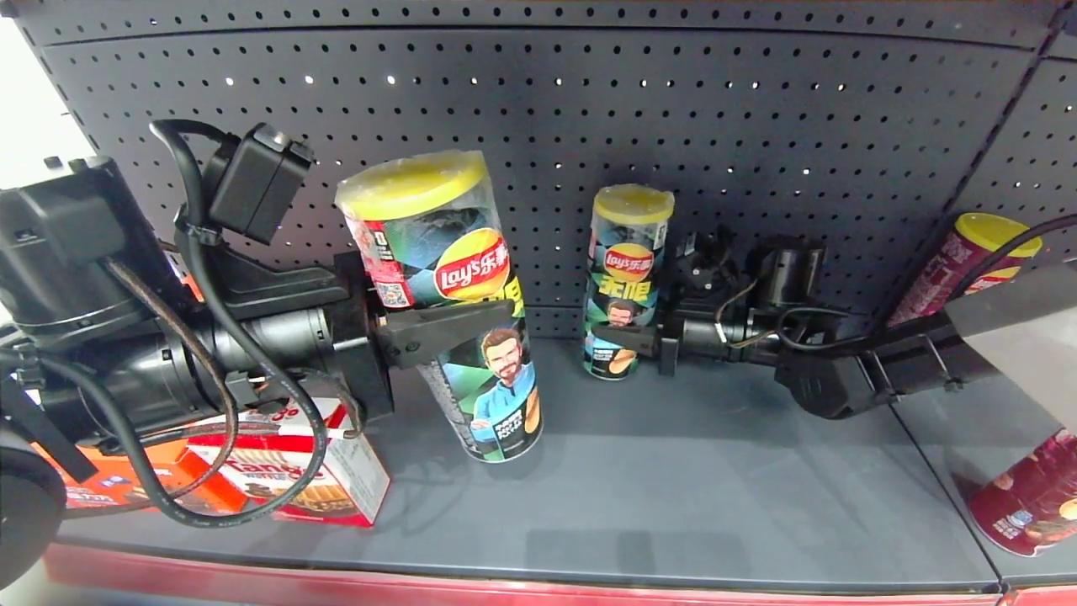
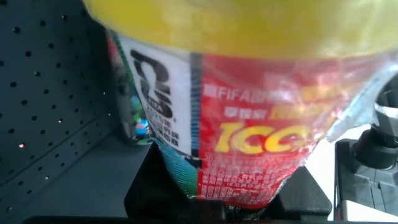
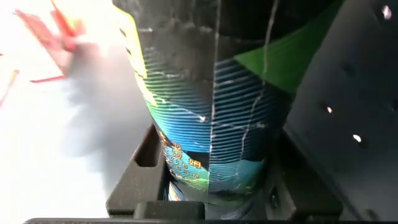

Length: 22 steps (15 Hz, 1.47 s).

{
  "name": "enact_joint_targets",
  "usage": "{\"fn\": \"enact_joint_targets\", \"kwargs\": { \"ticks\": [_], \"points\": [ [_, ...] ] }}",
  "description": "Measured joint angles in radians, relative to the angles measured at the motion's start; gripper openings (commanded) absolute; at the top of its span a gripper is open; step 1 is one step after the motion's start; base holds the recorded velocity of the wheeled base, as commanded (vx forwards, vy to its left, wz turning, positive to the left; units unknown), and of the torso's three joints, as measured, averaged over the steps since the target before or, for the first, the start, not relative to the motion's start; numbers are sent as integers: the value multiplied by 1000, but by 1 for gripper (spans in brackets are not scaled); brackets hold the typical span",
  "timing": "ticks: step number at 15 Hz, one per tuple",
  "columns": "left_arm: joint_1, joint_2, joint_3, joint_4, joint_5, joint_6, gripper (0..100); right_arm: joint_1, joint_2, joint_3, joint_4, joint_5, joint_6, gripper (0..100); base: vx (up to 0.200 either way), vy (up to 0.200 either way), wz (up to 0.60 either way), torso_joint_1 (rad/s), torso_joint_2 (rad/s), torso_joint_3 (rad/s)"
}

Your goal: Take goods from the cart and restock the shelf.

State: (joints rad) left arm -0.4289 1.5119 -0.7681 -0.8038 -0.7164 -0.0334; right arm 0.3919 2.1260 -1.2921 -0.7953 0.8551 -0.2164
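Wafer box (image 1: 353, 480) left, maroon canisters (image 1: 947, 269) right, pegboard (image 1: 589, 101) behind.

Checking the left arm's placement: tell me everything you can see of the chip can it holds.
The chip can is a tall tube with yellow plastic lid, clear wrap and blue-green label showing a bearded man. It tilts, top toward the robot's left, base at the grey shelf. The left gripper clamps its middle.

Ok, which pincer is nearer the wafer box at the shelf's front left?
Left. The left pincer grips the front can just beside the wafer box; the right pincer grips the back can, farther across the shelf.
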Motion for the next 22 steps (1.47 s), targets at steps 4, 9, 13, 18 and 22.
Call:
{"fn": "enact_joint_targets", "kwargs": {
  "ticks": [4, 9, 13, 18, 22],
  "points": [
    [1, -2, 3, 0, 0, 0, 0, 44, -109, 262, -214, -8, 37, 0, 0, 0, 0, 0, 0, 0],
    [1, -2, 5, 0, 2, 0, 0, 101, -203, 614, -493, -53, 54, 0, 0, 0, 0, 0, 0, 0],
    [1, 2, 7, 1, 2, 0, 0, 133, -251, 756, -545, -57, 52, 0, 0, 0, 0, 0, 0, 0],
    [1, 11, 7, 0, 1, 0, 0, 141, -241, 856, -613, -58, 44, 0, 0, 0, 0, 0, 0, 0],
    [1, 21, 3, 1, 2, 0, 0, 139, -184, 865, -686, -54, 45, 0, 0, 0, 0, 0, 0, 0]
  ]
}}
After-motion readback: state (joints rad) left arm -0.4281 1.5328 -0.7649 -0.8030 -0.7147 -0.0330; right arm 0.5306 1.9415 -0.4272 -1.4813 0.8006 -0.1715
